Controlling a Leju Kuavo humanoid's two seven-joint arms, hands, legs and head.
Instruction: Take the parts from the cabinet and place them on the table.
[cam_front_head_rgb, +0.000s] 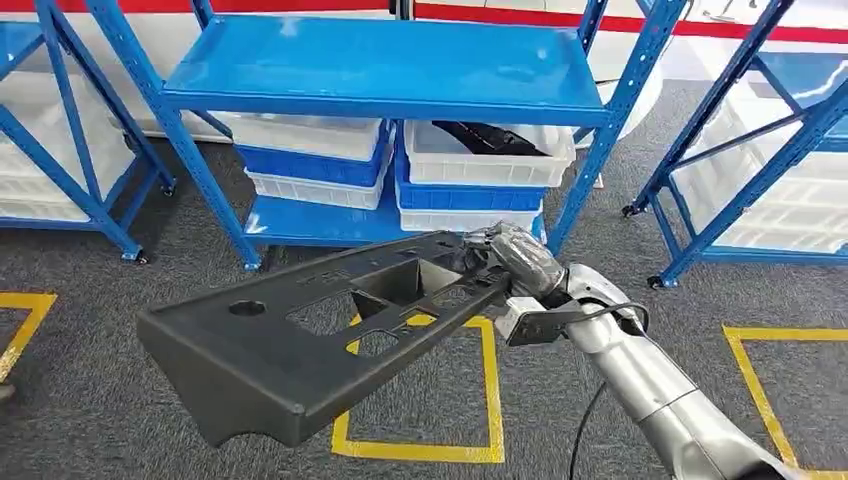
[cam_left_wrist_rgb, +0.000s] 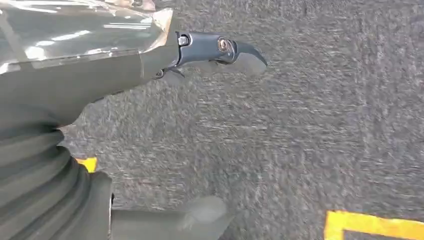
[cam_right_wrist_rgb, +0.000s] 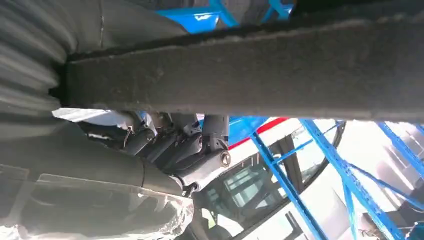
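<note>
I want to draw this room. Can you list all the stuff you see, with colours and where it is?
Black part: one, black panel with holes, held in the air over the carpet.
Shelf rack: three, blue, ahead and at both sides.
Bins: several, white and blue, stacked on the lower shelves; one holds a dark part.
Floor squares: yellow tape on grey carpet.
Right hand: one, grey, gripping the black part.
Left hand: one, grey, over the carpet, holding nothing.
</note>
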